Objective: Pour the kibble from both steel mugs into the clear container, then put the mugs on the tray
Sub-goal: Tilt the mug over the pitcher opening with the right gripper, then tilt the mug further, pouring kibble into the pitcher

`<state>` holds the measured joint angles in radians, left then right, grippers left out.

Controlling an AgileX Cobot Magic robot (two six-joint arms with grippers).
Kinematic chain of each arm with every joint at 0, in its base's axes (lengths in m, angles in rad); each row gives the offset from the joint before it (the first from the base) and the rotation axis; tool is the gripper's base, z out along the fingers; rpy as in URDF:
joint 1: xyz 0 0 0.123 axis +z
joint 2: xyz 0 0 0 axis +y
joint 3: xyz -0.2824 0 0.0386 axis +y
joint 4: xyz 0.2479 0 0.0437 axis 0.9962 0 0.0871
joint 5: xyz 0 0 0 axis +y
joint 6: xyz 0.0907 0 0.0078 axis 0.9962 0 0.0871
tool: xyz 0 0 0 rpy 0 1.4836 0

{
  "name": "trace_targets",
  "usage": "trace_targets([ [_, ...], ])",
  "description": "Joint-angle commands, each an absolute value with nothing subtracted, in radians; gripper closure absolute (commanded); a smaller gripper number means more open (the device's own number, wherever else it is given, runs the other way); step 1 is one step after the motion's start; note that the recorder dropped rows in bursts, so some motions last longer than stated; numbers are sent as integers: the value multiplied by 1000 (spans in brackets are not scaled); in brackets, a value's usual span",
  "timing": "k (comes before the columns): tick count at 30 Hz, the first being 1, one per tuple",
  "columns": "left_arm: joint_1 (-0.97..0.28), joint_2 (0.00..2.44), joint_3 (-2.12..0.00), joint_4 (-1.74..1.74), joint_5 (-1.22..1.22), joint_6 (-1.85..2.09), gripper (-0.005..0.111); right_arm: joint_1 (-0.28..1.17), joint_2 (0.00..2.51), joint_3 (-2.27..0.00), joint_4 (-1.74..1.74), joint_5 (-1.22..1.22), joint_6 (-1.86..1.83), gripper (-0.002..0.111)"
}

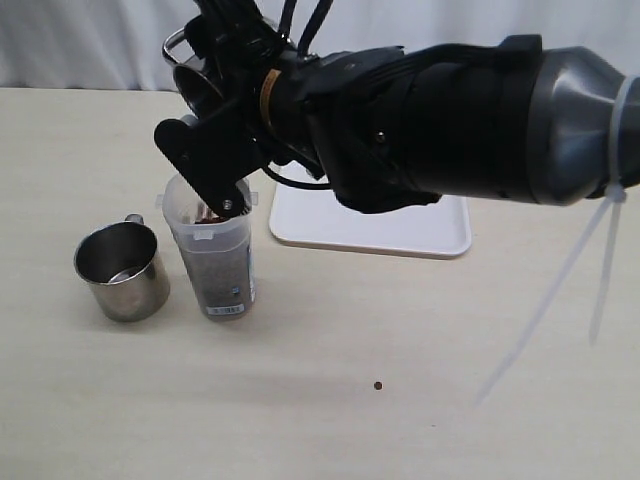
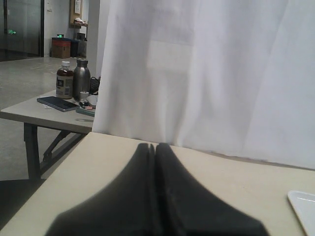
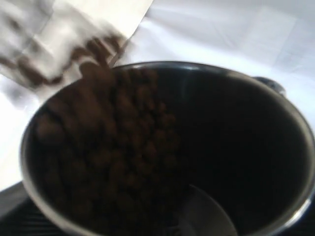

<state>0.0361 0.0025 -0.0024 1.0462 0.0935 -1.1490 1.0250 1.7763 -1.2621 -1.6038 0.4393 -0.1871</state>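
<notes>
My right gripper [image 1: 205, 112] reaches across from the right, shut on a steel mug [image 1: 195, 72] that is tipped above the clear container [image 1: 212, 250]. In the right wrist view the mug [image 3: 246, 147] fills the picture, and kibble [image 3: 108, 147] slides toward its lower rim. The container stands upright and holds a good depth of kibble [image 1: 215, 278]. The other steel mug [image 1: 122, 272] stands upright and empty, left of the container. Behind the container lies the white tray [image 1: 400, 232], partly hidden by the arm. My left gripper [image 2: 155, 145] is shut on nothing, high over the table.
One stray pellet [image 1: 377, 385] lies on the table toward the front. A white zip tie [image 1: 600, 260] hangs from the right arm. A corner of the tray [image 2: 302, 206] shows in the left wrist view. A white curtain backs the table.
</notes>
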Motion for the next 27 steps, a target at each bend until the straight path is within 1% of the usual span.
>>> trace_targets([
  [1, 35, 0, 0, 1047, 98, -1157, 107, 1027, 1768, -1275, -1638, 443, -192, 103],
  [18, 35, 0, 0, 1047, 98, -1157, 107, 1027, 1768, -1275, -1744, 465, -192, 103],
  [27, 35, 0, 0, 1047, 96, -1157, 107, 1027, 1768, -1275, -1744, 471, -200, 103],
])
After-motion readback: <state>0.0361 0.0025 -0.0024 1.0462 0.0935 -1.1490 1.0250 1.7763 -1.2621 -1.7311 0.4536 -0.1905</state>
